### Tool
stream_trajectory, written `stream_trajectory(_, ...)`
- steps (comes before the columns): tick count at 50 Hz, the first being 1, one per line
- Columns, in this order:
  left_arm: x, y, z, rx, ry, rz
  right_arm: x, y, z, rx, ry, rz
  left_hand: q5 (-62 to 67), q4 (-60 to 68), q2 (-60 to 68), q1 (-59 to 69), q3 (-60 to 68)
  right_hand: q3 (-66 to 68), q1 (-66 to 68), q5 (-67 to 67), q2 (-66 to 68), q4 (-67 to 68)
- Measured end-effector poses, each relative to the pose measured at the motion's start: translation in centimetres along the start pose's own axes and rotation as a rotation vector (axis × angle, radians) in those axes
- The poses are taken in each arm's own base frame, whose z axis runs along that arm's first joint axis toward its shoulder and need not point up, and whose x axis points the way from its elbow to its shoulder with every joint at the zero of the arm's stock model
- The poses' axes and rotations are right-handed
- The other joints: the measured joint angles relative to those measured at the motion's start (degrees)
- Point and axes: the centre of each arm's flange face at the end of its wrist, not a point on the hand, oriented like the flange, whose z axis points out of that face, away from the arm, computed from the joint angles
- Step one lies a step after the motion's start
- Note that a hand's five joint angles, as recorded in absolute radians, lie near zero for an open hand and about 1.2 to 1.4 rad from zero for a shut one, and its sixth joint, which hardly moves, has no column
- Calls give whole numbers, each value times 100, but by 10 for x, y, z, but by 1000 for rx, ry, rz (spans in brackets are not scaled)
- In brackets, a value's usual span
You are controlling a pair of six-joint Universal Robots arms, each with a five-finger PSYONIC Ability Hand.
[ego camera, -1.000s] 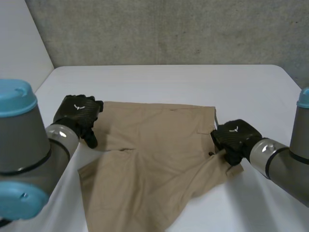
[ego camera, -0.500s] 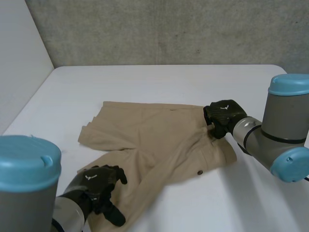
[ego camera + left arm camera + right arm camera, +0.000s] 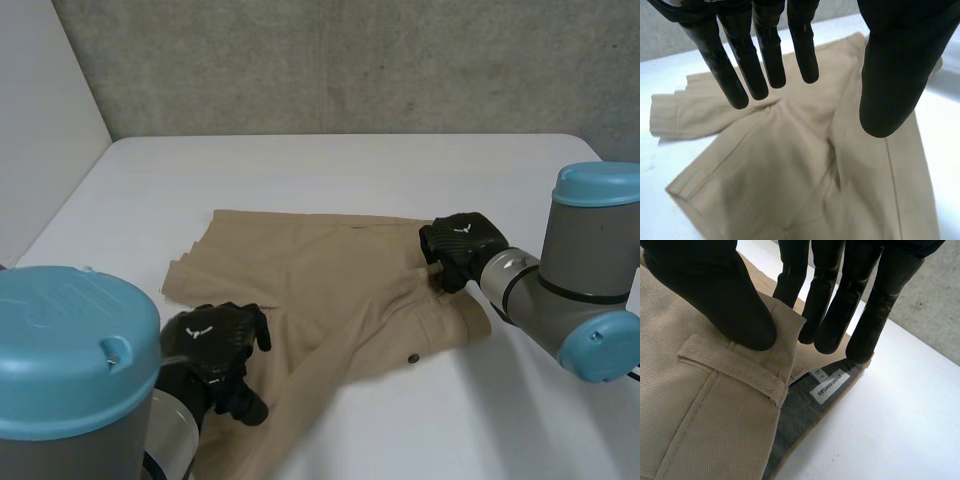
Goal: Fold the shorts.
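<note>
Tan shorts [image 3: 330, 285] lie spread at middle of white surface [image 3: 330, 165], waistband toward robot's right, legs toward its left.

Left hand [image 3: 212, 343] hangs over near leg. Fingers [image 3: 767, 55] straight and spread, above cloth, holding nothing.

Right hand [image 3: 462, 243] at far end of waistband. Thumb [image 3: 715, 295] presses outer face beside belt loop [image 3: 735, 372]; fingers [image 3: 827, 300] behind turned-up edge, waistband pinched between. White label [image 3: 832, 386] visible on grey lining.
</note>
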Motion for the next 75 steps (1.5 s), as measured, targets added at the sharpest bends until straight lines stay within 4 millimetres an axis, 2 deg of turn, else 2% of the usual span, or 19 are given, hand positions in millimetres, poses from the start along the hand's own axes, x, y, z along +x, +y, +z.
stream_trajectory(6,6,3,-5,-5,29,-12,-1,1,0,-5,0,0,0,1,13,0,0,0,0,1,0,0)
stream_trajectory(15,17,30,2,-112,37,-30,0,1,-1,-3,3,-1,0,1,14,0,0,0,0,8,0,0)
stream_trajectory(18,17,31,2,-116,37,-30,0,1,-1,-3,3,-2,0,1,14,0,0,0,0,8,0,0)
stream_trajectory(19,21,42,6,-159,32,-35,0,0,-1,-1,5,-2,1,1,13,0,0,0,0,8,0,0)
stream_trajectory(21,22,46,7,-180,28,-33,0,0,-1,-1,6,-2,0,0,13,5,0,0,0,8,0,0)
stream_trajectory(28,20,56,10,-216,-9,-11,1,0,-1,0,7,-2,52,48,59,74,51,0,0,8,0,0)
stream_trajectory(34,10,61,8,-211,-86,29,1,1,0,0,8,-3,1599,1591,1641,1491,1633,0,0,8,0,0)
stream_trajectory(37,6,61,6,-205,-115,66,1,0,-1,0,8,-7,3146,3150,3210,3174,3153,0,0,8,0,0)
stream_trajectory(44,0,56,0,-190,-127,181,2,-4,-5,7,9,-45,3290,3511,3518,3183,3475,0,0,8,0,0)
stream_trajectory(49,-5,53,4,-193,-140,206,4,-9,-9,19,17,-70,3290,3511,3522,3183,3476,0,0,8,0,0)
stream_trajectory(52,-8,52,7,-195,-147,199,5,-10,-10,21,21,-77,3157,3117,3151,3078,3143,0,0,9,0,0)
stream_trajectory(53,-8,51,8,-193,-149,195,5,-10,-10,21,22,-77,2790,2697,2670,2700,2732,0,0,8,0,0)
stream_trajectory(55,-8,50,10,-184,-149,184,5,-9,-9,19,21,-79,1182,1113,1081,870,1166,0,0,8,0,0)
stream_trajectory(57,-8,47,10,-171,-146,173,4,-8,-8,15,21,-79,576,525,549,377,593,0,0,9,0,0)
stream_trajectory(65,-3,34,3,-107,-117,140,2,-2,-5,1,16,-77,293,257,288,319,310,0,0,9,0,0)
stream_trajectory(75,6,38,-8,-100,-75,118,1,-1,-5,-3,14,-77,-119,-119,-94,-78,-38,0,0,9,0,0)
